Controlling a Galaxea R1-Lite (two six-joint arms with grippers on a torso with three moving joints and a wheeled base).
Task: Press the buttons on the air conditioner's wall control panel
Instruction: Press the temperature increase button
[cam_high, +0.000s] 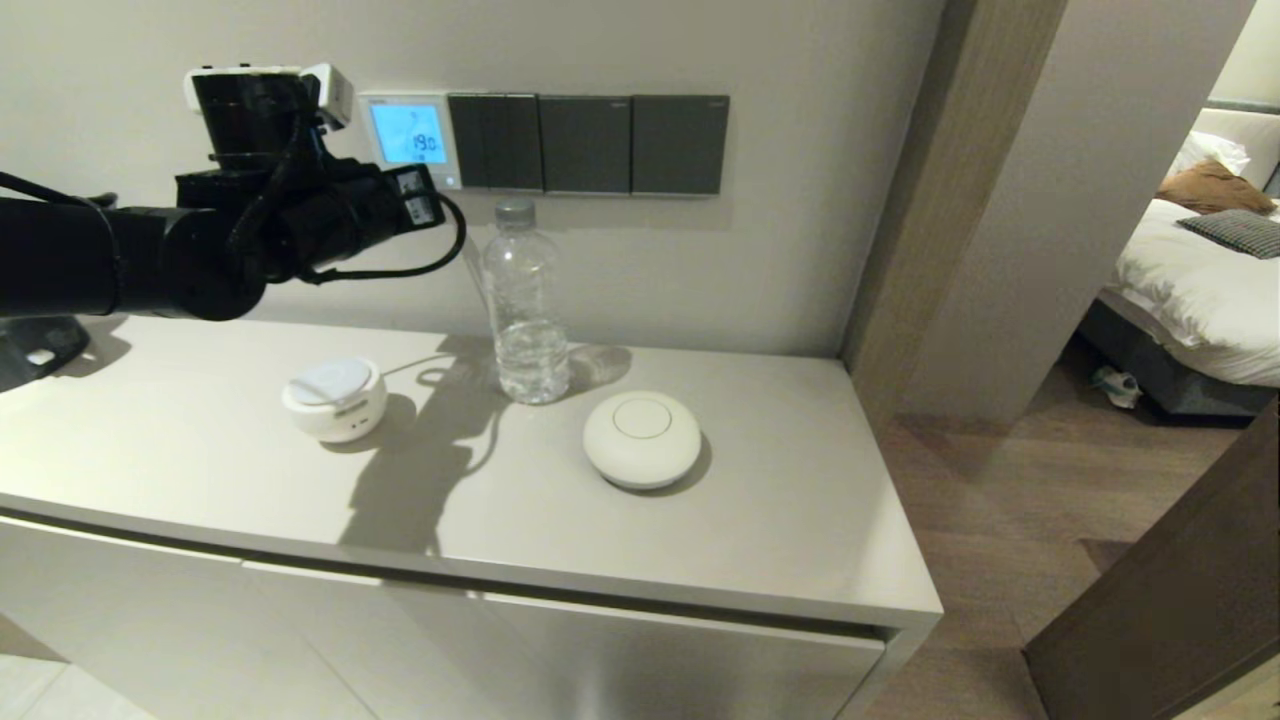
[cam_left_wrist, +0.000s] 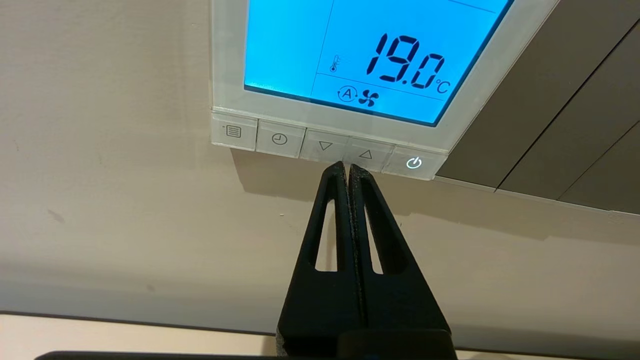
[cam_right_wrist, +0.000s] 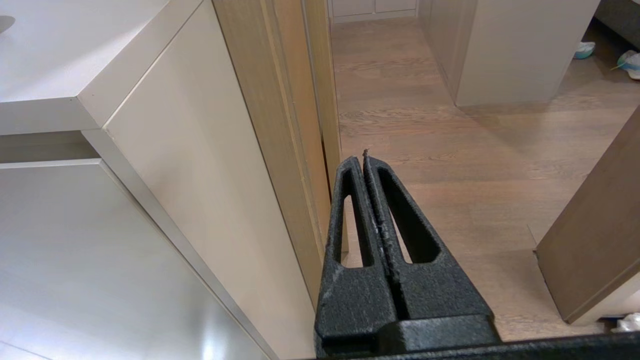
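The white air conditioner control panel (cam_high: 410, 140) hangs on the wall with its screen lit blue, reading 19.0. In the left wrist view the panel (cam_left_wrist: 345, 60) fills the top, with its row of white buttons (cam_left_wrist: 327, 146) along its lower edge. My left gripper (cam_left_wrist: 346, 167) is shut and empty, its tips right at the row's lower edge between the down-arrow and up-arrow keys. In the head view the left arm (cam_high: 250, 220) reaches in from the left and hides the fingers. My right gripper (cam_right_wrist: 363, 159) is shut, parked low beside the cabinet, over the wooden floor.
Dark grey switch plates (cam_high: 590, 143) adjoin the panel on the right. On the countertop (cam_high: 800, 520) stand a clear water bottle (cam_high: 523, 305), a small white round device (cam_high: 335, 398) and a white dome (cam_high: 642, 438). A wooden door frame (cam_high: 900, 200) is at the right.
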